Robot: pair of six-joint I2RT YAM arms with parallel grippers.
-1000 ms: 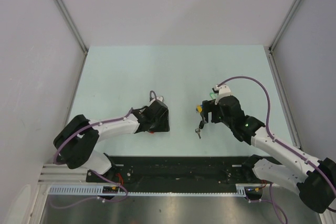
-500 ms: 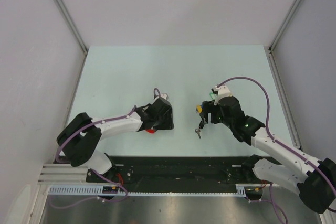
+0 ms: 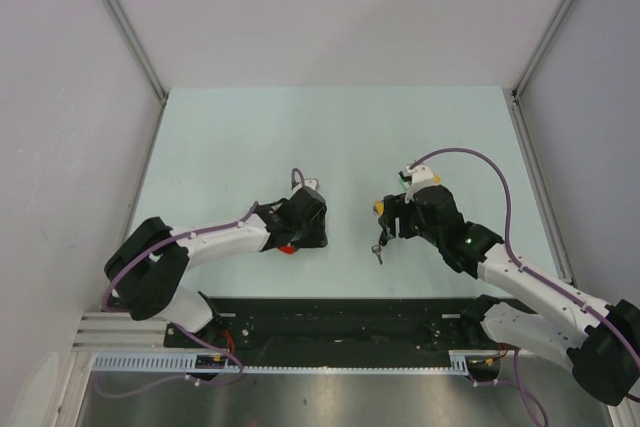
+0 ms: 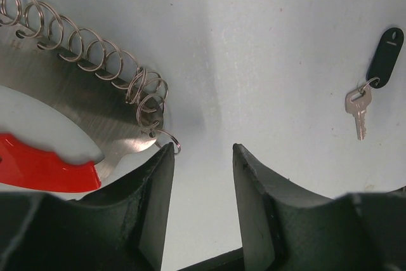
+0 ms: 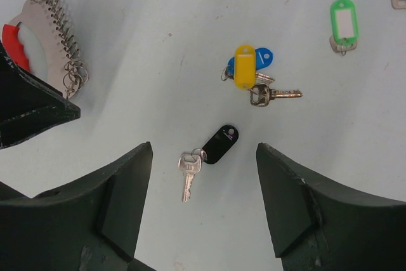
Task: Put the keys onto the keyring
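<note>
Left pincer (image 4: 203, 157), newly shifted centreward, is narrowing, spread and empty, beside the silver-plate, red-handled keyring (image 4: 114, 103); right pincer (image 5: 204, 150), spread and empty, is closing over the black-tagged metal key (image 5: 219, 145) lying on the counter (image 3: 250, 137), both grasps pending.

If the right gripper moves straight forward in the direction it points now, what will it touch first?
Probably the black-headed key: in the wrist view it lies on the table between the open fingers of the right gripper. Nothing else shows in that line, though depth is hard to judge.
</note>
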